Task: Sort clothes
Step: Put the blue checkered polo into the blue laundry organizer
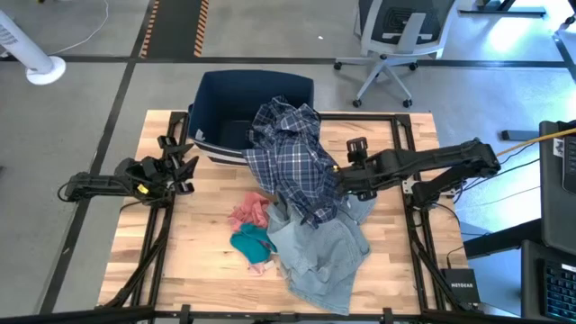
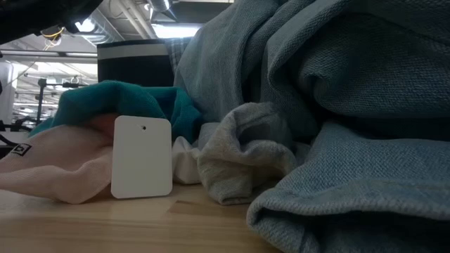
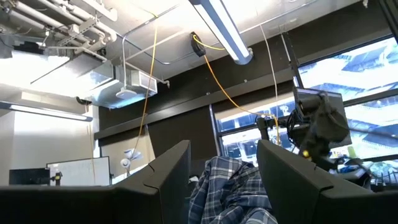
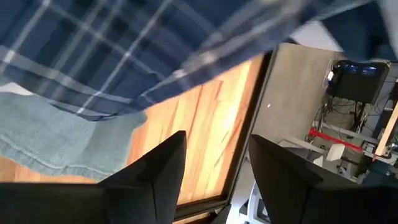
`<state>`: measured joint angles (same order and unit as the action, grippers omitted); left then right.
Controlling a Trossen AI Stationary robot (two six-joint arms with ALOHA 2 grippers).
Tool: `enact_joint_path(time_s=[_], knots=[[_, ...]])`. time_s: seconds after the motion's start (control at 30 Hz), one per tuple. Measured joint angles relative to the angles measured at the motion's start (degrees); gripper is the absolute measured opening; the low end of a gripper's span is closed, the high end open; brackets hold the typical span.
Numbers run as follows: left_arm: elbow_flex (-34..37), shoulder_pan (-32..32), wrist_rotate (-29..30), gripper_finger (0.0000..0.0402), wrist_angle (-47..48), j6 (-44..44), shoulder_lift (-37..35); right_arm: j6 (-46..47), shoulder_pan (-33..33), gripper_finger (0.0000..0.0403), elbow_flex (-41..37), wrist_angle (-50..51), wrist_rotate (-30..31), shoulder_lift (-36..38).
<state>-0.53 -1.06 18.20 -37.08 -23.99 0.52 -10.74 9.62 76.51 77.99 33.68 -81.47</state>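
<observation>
- Wooden slats make up the table (image 1: 202, 261), which stands on a grey floor with one white office chair (image 1: 393, 40) beyond its far edge.
- One navy fabric bin (image 1: 227, 112) sits at the table's far side, its opening facing up.
- One plaid shirt (image 1: 292, 157), navy with white lines, drapes from the bin's rim down onto the pile; its long axis runs from the bin toward the table's near edge.
- One pale blue-grey denim piece (image 1: 319, 256) lies crumpled under the shirt's lower end, spreading toward the near edge; in the low view it fills the right side as heavy folds.
- One pink piece (image 1: 249, 212) and one teal piece (image 1: 252, 241) lie bunched just left of the denim, touching each other.
- One white card tag (image 2: 141, 157) stands upright before the pink cloth in the low view, beside a small grey-white bundle (image 2: 239, 158).
- Left gripper (image 1: 187, 165) waits at the table's left edge, fingers spread apart and holding nothing.
- Right gripper (image 1: 335, 180) reaches to the shirt's right edge, above the table; its fingers stand parted, and nothing shows between them in its wrist view.
</observation>
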Motion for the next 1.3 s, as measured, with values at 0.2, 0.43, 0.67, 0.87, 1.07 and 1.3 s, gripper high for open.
enact_joint_path(time_s=[0.2,0.43,0.67,0.87,1.07,1.3], knots=[[-0.01,0.00,0.00,0.0180,0.37,0.19,0.00,-1.62,0.08,0.0193,-7.09,-9.38,-3.81,0.07],[-0.01,-0.01,0.00,0.0180,0.37,0.15,0.00,-4.09,0.16,0.0193,-9.02,-23.73,-15.27,0.02],[-0.01,-0.02,0.00,0.0180,0.38,-0.43,0.00,-10.68,0.16,0.0193,-9.02,-39.82,-24.42,0.00],[-0.01,0.00,0.00,0.0180,0.38,-0.10,0.00,-15.89,0.13,0.0193,-9.02,-54.10,-25.80,0.00],[-0.01,-0.01,0.00,0.0180,0.35,-0.06,0.00,-23.60,0.10,0.0193,-9.02,-68.63,-21.57,0.00],[0.00,-0.01,0.02,0.0180,0.35,-0.04,0.01,-30.05,-3.35,0.0193,-8.20,-80.92,-14.79,-0.03]])
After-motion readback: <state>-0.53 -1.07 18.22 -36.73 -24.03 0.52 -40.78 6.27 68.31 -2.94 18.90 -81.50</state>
